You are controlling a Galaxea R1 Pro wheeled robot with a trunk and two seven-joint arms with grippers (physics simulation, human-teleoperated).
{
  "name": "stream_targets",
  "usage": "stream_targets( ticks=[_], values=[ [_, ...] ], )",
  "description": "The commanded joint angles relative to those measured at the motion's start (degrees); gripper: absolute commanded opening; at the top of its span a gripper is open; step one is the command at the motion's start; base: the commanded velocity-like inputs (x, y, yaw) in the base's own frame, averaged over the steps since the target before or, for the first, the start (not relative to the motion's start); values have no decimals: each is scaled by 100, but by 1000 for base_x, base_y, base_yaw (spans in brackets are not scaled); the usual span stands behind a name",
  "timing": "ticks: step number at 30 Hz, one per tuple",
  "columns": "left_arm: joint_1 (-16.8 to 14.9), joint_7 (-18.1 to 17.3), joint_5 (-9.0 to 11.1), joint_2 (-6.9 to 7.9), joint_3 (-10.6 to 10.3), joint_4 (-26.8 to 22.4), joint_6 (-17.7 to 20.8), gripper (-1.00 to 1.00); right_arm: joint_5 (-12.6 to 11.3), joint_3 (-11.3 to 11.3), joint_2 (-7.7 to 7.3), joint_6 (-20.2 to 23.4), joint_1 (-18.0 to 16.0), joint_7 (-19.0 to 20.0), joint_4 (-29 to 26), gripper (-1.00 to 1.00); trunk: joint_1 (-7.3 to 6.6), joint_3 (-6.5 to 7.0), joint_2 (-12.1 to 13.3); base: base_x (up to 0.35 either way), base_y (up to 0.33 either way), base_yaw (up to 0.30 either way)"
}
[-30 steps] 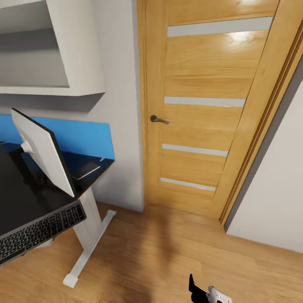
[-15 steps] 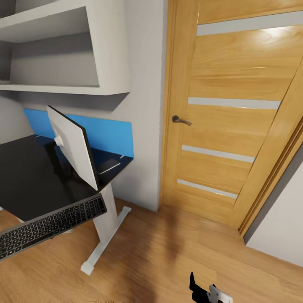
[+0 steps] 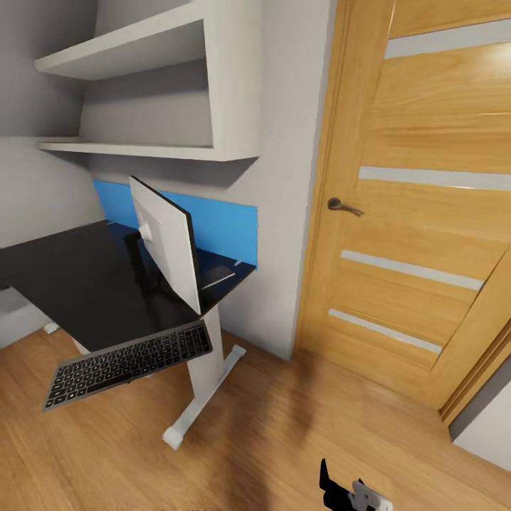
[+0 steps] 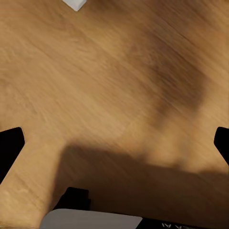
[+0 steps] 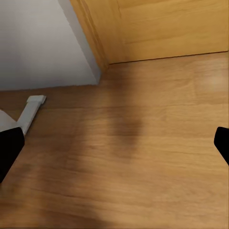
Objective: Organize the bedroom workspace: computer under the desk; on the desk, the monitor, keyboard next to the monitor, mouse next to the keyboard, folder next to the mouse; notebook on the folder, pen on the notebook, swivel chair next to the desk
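Observation:
The desk (image 3: 64,284) has a black top on white legs and a blue panel (image 3: 220,231) along its back, and it stands at the left of the head view. The monitor (image 3: 167,252) stands near the desk's right end, with its white back turned to me. The keyboard (image 3: 128,362) has dark keys in a grey frame and lies tilted at the desk's front edge, most of it hanging over the floor. Behind the monitor lies a thin flat grey rectangle (image 3: 216,278) that I cannot identify. My left gripper (image 4: 114,148) is open over bare wood floor. My right gripper (image 5: 114,143) is open above the floor, near the desk's white foot (image 5: 31,112).
A wooden door (image 3: 426,213) with grey stripes and a dark handle (image 3: 344,207) fills the right side. White wall shelves (image 3: 156,99) hang above the desk. The desk's long white foot (image 3: 202,394) reaches out over the wood floor (image 3: 270,440). A black-and-white arm part (image 3: 351,493) shows at the bottom edge.
The whole head view has swung left, so the desk, monitor, keyboard and door sit further right in the picture. Nothing on the desk has shifted.

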Motion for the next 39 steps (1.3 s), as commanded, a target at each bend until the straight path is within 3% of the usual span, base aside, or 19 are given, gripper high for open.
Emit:
stream_targets(
  ticks=[1, 10, 28, 39],
  values=[
    [-4, 45, 48, 5, -30, -6, 10, 100, -61, 19, 2, -18, -5, 50, 12, 100, 0, -3, -3, 0, 0, 291],
    [-4, 45, 43, 6, -30, -6, 10, 100, -61, 19, 3, -18, -5, 50, 11, 100, 0, 21, -3, -32, -45, 291],
    [-4, 45, 49, 6, -30, -6, 10, 100, -61, 19, 3, -111, -5, 50, 11, 100, 0, 67, -3, -148, -237, 291],
    [-4, 45, 50, 6, -30, -6, 10, 100, -61, 19, 2, -217, -5, 50, 11, 100, 0, 96, -3, -7, -32, 291]
  ],
)
